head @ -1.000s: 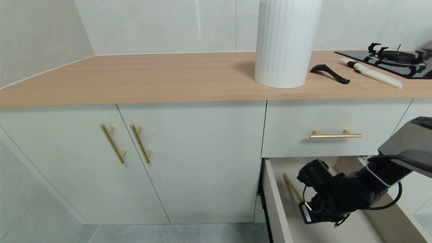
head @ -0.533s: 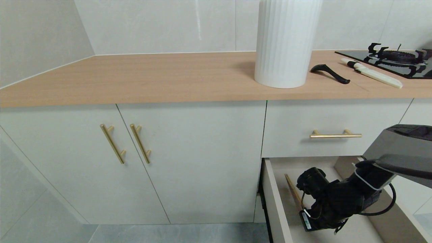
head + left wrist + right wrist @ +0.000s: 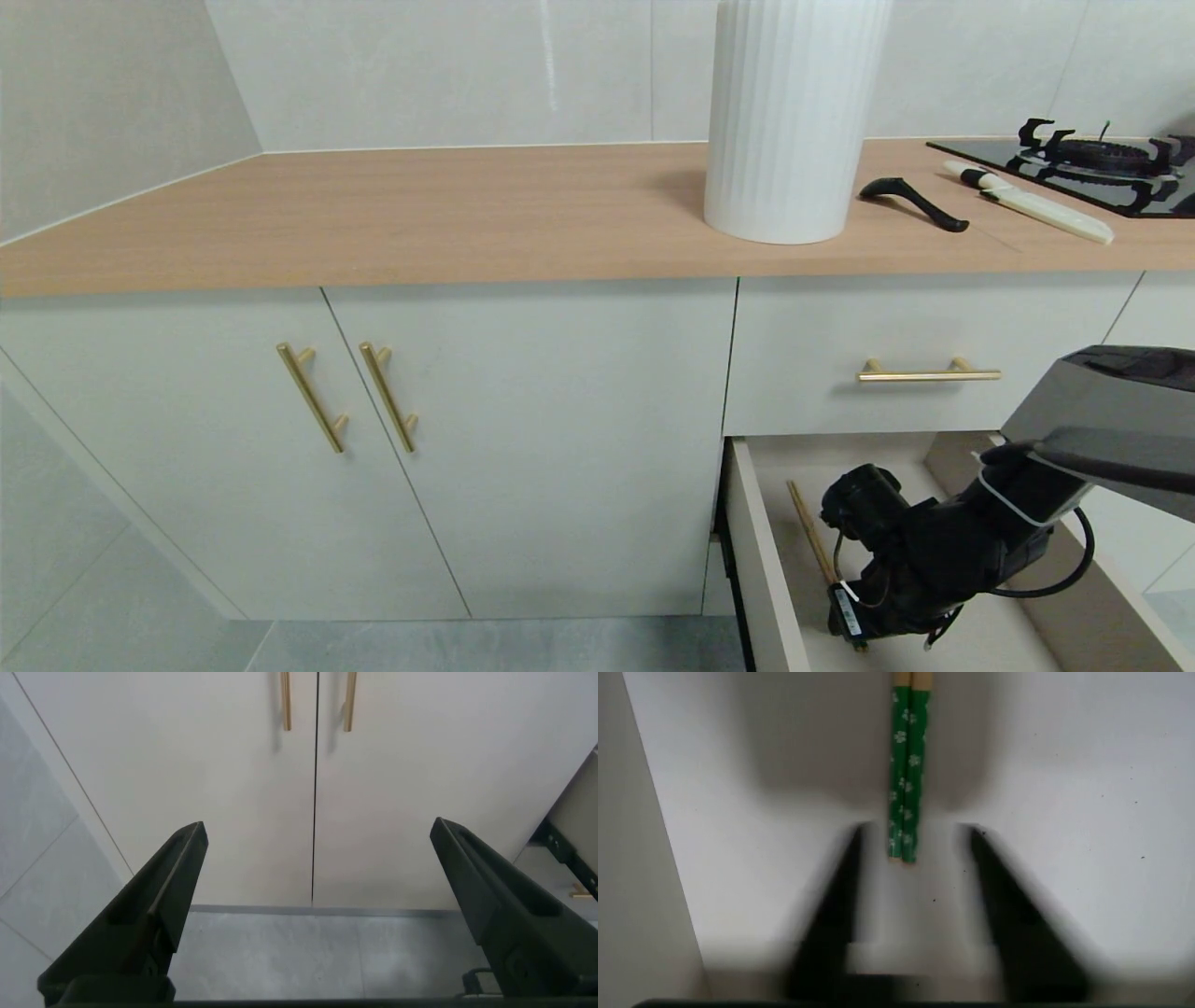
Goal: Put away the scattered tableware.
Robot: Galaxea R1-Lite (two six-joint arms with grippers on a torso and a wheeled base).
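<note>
The right gripper (image 3: 910, 868) is low inside the open drawer (image 3: 758, 551), its fingers set apart. The green end of the pair of chopsticks (image 3: 906, 765) lies on the drawer floor between them, with a gap at each side, so nothing is held. The left gripper (image 3: 318, 831) is spread wide and faces the two cupboard doors (image 3: 392, 784) beside the drawer, and on the countertop (image 3: 420, 215) above the drawer lie a black utensil (image 3: 913, 203) and a white knife (image 3: 1032, 203), next to a white ribbed vase (image 3: 789, 121).
</note>
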